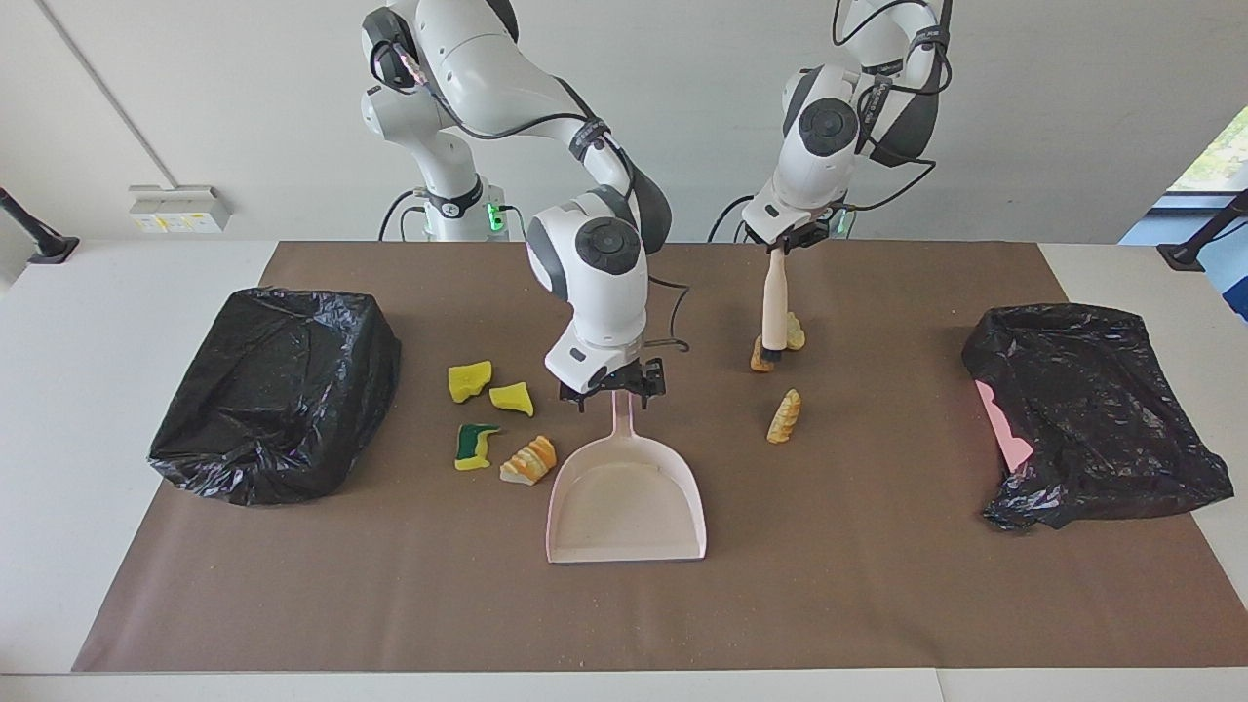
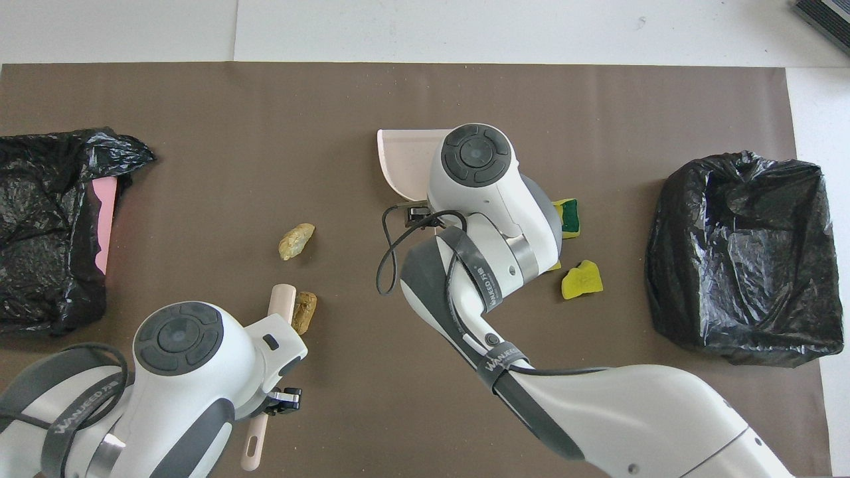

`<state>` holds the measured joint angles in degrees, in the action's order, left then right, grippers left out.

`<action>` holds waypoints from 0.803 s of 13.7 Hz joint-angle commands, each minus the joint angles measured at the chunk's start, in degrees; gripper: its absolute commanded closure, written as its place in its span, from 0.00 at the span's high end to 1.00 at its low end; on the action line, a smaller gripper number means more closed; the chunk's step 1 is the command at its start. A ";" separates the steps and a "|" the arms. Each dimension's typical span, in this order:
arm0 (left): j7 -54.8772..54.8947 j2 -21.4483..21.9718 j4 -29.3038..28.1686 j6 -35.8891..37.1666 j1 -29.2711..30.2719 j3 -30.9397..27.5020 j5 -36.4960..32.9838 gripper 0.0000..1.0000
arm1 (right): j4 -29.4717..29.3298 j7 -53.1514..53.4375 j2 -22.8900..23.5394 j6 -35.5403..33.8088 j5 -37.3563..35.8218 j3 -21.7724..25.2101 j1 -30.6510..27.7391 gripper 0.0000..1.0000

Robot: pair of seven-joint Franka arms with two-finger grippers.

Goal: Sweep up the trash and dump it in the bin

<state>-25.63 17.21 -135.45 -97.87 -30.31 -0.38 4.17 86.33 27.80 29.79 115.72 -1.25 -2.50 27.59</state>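
On the brown paper mat (image 1: 390, 585), a pale pink plastic dustpan (image 1: 627, 497) lies near the middle, its handle pointing toward the robots. The right gripper (image 1: 613, 388) sits at the tip of that handle with its fingers spread wide, one on either side; whether they touch it I cannot tell. Beside the dustpan, toward the right arm's end, lies part of the trash: an orange-and-white striped pastry piece (image 1: 529, 460) just beside the pan's rim, a green-backed yellow sponge piece (image 1: 474, 447) next to it, and two plain yellow sponge pieces (image 1: 469, 379) (image 1: 513, 398) nearer to the robots. Farther along that end stands a black-bagged bin (image 1: 275, 393).

Toward the left arm's end of the dustpan, the left gripper (image 1: 786, 241) is clenched on a pale-handled brush (image 1: 774, 310), held roughly level with its dark bristles down between two tan bread-like chunks (image 1: 759, 353) (image 1: 796, 331). A third tan chunk (image 1: 784, 416) lies between the brush and the dustpan. A second black bag with a pink edge (image 1: 1092, 409) rests at that end.
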 commanded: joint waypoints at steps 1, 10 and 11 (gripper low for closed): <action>-16.59 1.42 -0.87 1.37 0.51 0.30 -0.74 0.00 | 3.67 0.15 -1.23 2.06 0.73 -0.14 -0.09 0.97; -34.31 4.59 -11.06 -7.40 0.87 0.65 1.96 0.00 | 3.58 2.17 -2.02 -2.25 0.81 -1.28 0.09 0.00; -35.01 3.71 -11.15 -8.90 0.87 0.65 4.86 0.00 | 3.41 1.82 -1.93 -2.86 0.73 -1.28 -0.69 0.00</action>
<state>-57.97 19.99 -144.17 -103.02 -29.00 0.24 5.72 88.55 28.26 29.04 114.19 -1.22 -3.32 28.07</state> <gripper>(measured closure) 0.744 0.687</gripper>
